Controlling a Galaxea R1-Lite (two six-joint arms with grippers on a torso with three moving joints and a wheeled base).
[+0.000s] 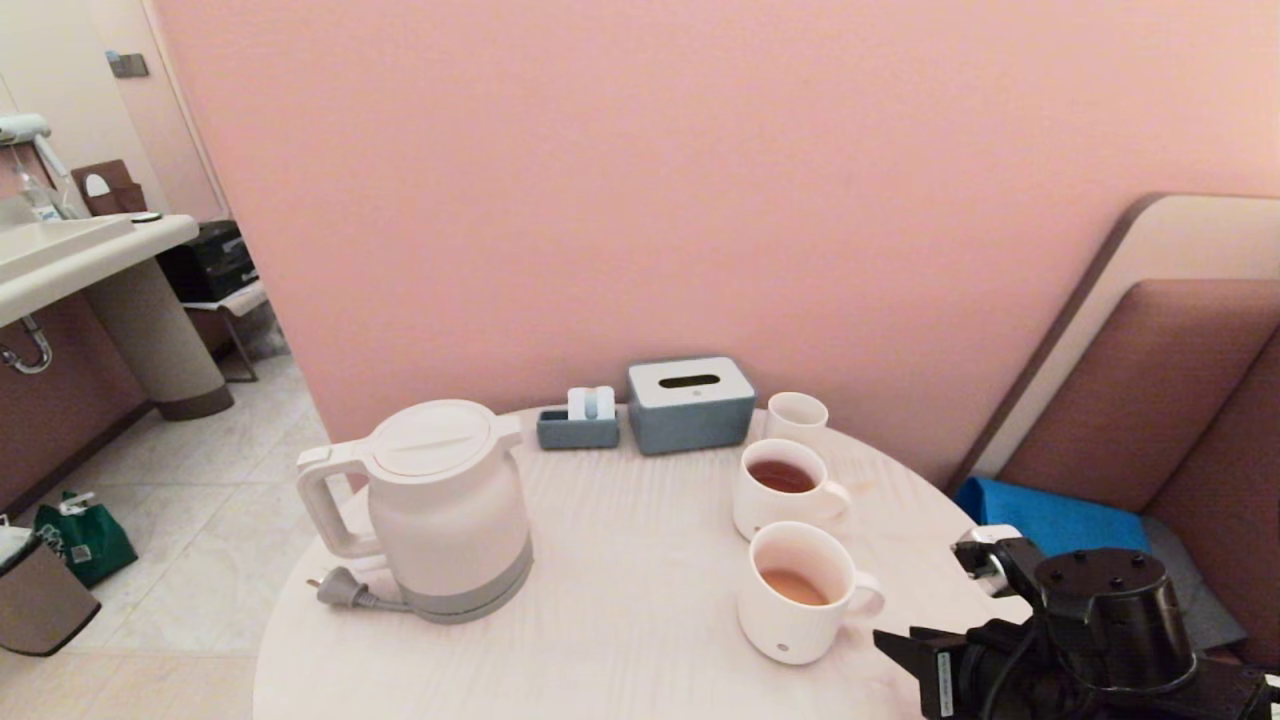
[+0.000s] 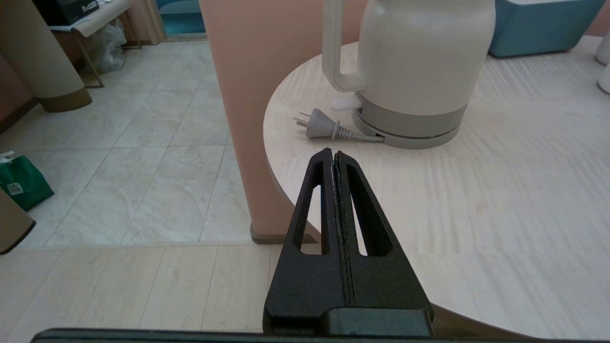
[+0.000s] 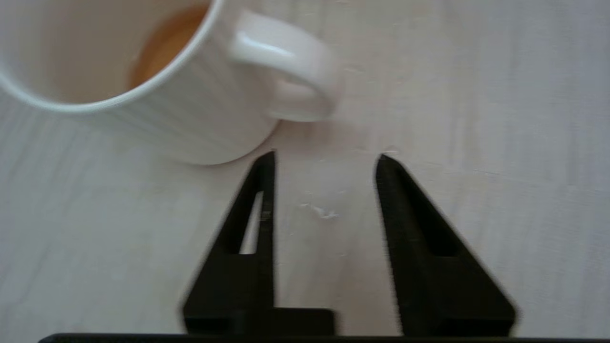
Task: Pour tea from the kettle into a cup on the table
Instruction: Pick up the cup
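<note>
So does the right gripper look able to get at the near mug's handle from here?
Probably yes. The right gripper is open just short of the cup, whose handle faces it across bare table with nothing between.

Hotel room; washbasin [image 1: 60, 250], padded bench [image 1: 1180, 400]

- A plain pink wall [image 1: 640, 200] rises right behind the round table.
- Pale, marbled floor tiles [image 1: 190, 500] run off to the left.
- A white washbasin counter [image 1: 70, 255] stands on a thick round pedestal [image 1: 160, 340] at far left.
- A padded brown seat back [image 1: 1150, 400] with a cream border fills the right, a blue cushion [image 1: 1050, 515] at its foot.
- A green bag [image 1: 85, 540] and a bin [image 1: 40, 600] sit on the floor.
</note>
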